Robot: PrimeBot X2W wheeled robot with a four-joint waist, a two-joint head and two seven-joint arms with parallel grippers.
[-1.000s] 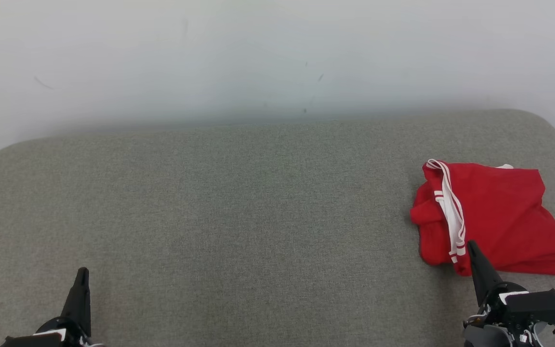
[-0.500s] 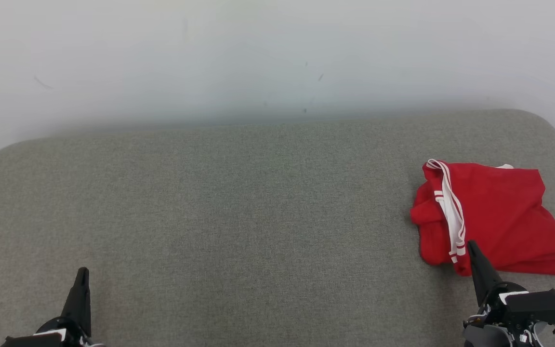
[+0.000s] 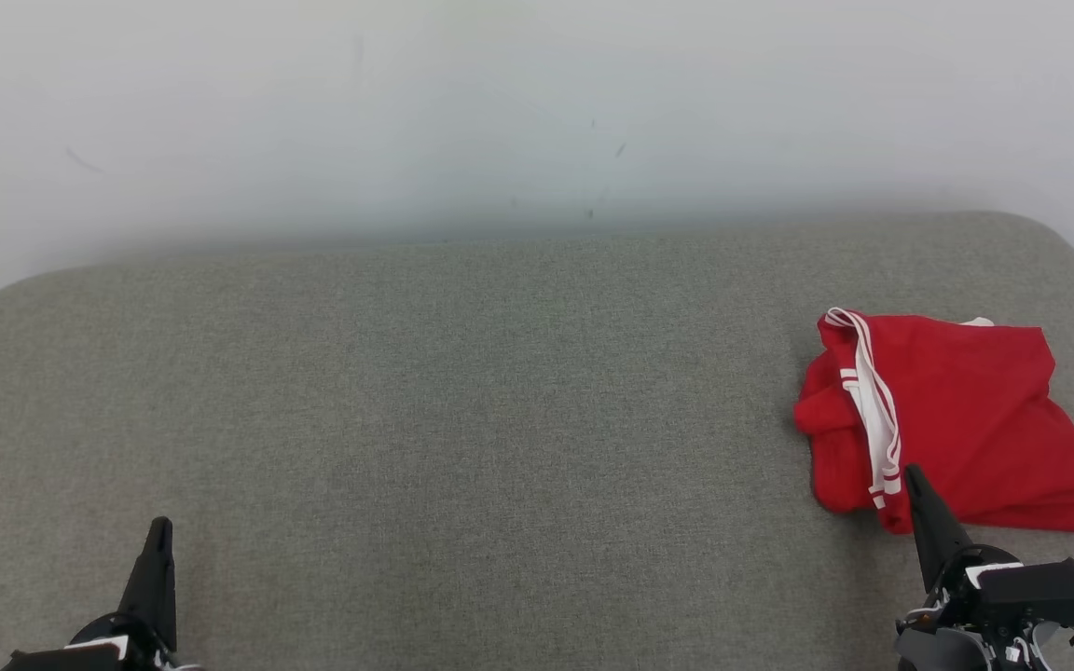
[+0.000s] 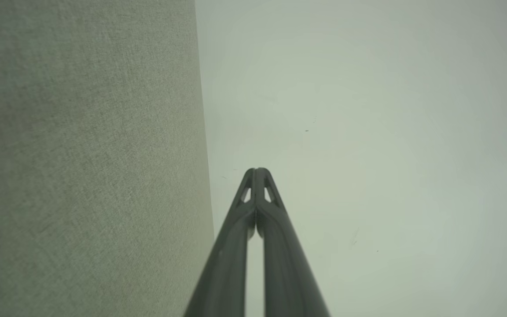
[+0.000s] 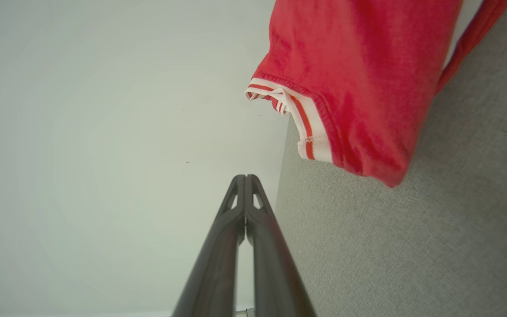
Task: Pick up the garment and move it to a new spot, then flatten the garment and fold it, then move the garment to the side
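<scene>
A pale wall [image 3: 537, 112] stands behind the big grey counter [image 3: 462, 419]. The red garment [image 3: 956, 419] lies folded at the counter's right end. The right hand [image 3: 912, 475], fingers together, is near the garment's front edge. The left hand [image 3: 159, 527], fingers together too, is well apart.

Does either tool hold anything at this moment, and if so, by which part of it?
Nothing is held. The left tool and the right tool are both shut and empty; the red garment lies free on the grey cushion.
</scene>
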